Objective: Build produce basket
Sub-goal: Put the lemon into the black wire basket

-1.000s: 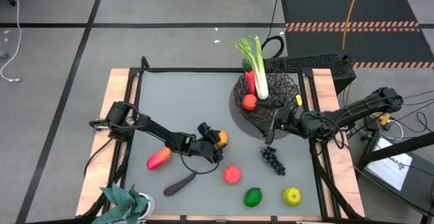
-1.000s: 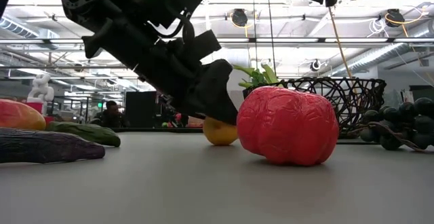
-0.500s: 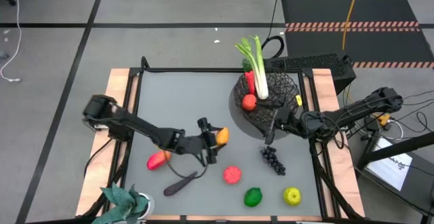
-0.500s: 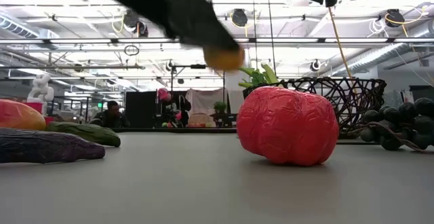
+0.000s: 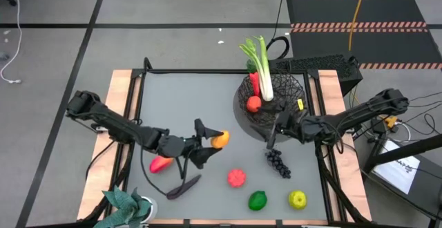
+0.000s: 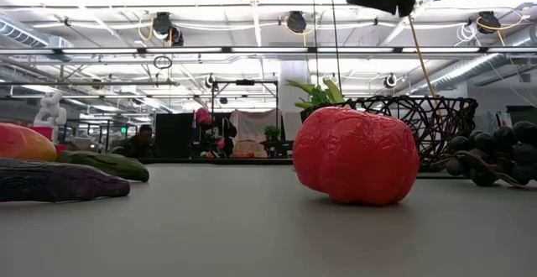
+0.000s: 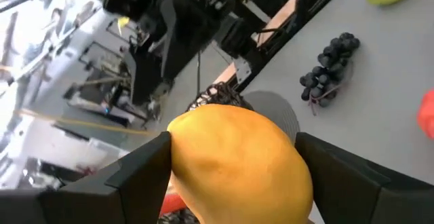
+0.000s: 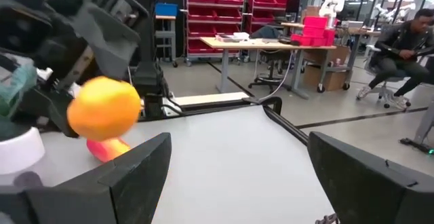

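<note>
Orange fruit [image 5: 220, 139] sits clamped in the left gripper [image 5: 210, 142], lifted above mid-table, left of the black wire basket [image 5: 276, 98]. The right gripper [image 5: 277, 133], fingers spread, waits beside the basket.

The black wire basket [image 5: 271, 97] sits upper right of centre in the high view, holding a leek [image 5: 261, 65] and red pieces. An orange fruit [image 5: 220, 139] is clamped in the left tool [image 5: 209, 140] mid-frame, clear of the table. Grapes [image 5: 277, 162], a red fruit [image 5: 237, 177], a green fruit [image 5: 257, 200] and a yellow-green fruit [image 5: 298, 200] lie lower right.
</note>
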`<move>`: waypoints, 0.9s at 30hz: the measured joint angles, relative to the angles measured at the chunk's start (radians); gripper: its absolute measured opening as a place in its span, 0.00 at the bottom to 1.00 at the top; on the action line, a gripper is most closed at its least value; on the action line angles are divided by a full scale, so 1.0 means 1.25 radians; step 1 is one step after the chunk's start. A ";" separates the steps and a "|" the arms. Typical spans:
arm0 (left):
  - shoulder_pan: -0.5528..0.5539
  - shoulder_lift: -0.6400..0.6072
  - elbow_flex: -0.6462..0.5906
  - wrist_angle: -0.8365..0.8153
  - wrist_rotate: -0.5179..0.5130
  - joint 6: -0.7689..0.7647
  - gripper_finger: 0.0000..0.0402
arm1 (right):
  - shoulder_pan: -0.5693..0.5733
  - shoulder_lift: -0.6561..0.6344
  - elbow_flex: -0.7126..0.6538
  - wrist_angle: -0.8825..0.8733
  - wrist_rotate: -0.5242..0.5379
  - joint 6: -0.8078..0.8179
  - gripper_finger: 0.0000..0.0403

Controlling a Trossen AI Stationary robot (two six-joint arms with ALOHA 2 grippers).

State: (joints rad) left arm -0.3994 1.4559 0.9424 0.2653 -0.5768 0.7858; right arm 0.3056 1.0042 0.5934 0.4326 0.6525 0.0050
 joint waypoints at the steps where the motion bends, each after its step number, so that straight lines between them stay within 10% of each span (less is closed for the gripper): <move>1: -0.005 0.000 0.000 0.001 0.000 0.003 0.75 | -0.001 0.007 0.000 0.005 0.000 -0.010 0.84; 27: 0.037 0.000 0.000 0.121 0.000 -0.714 0.75 | 0.003 0.067 0.000 0.154 0.000 -0.187 0.84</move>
State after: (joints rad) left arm -0.3534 1.4559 0.9424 0.4160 -0.5770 -0.1068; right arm 0.3092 1.0885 0.5934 0.6253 0.6525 -0.2286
